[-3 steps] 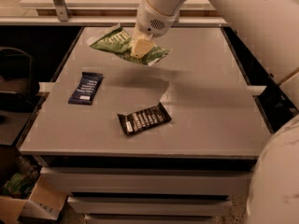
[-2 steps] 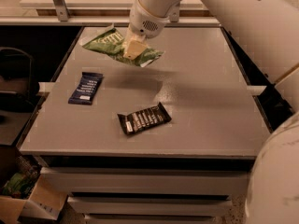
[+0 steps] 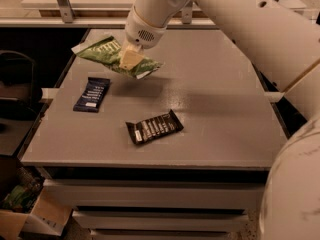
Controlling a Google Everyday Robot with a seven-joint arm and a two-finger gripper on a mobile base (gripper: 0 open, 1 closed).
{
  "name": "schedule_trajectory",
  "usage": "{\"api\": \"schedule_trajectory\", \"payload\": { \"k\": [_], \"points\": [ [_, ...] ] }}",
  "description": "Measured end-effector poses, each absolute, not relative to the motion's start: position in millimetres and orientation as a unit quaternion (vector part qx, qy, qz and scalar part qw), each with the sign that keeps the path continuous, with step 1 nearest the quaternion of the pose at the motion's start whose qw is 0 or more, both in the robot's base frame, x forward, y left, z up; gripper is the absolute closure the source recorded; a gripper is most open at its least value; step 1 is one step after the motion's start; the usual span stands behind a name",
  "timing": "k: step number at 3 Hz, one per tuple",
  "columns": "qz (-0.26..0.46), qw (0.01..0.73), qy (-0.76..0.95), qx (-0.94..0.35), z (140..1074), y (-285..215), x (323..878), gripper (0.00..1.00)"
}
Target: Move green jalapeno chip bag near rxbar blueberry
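Note:
The green jalapeno chip bag (image 3: 102, 54) hangs tilted in the air above the grey table (image 3: 215, 104), at its back left. My gripper (image 3: 130, 59) is shut on the bag's middle and holds it clear of the surface. The rxbar blueberry (image 3: 92, 94), a flat dark navy wrapper with white text, lies flat on the table just below and to the left of the bag. The bag's right end sticks out past my gripper.
A black-wrapped bar (image 3: 153, 127) with white lettering lies near the table's front middle. My white arm (image 3: 235, 29) crosses from the upper right. A cardboard box (image 3: 30, 211) stands on the floor at the lower left. The table's left edge drops off beside the navy bar.
My gripper has carried the green bag to the left, closer to the navy bar. The two bars have not moved.

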State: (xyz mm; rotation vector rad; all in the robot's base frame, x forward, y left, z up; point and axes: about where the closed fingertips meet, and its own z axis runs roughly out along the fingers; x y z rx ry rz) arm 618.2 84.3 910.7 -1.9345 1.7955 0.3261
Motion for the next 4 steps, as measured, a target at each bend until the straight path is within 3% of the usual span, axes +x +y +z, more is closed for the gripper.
{"api": "schedule_trajectory", "payload": {
  "k": [1, 2, 4],
  "points": [
    [0.128, 0.238, 0.66, -0.701, 901.3, 92.5, 618.7, 1.0],
    [0.136, 0.237, 0.663, -0.697, 893.8, 99.0, 619.5, 0.82],
    [0.151, 0.232, 0.668, -0.691, 885.5, 106.1, 620.1, 0.35]
  ]
}}
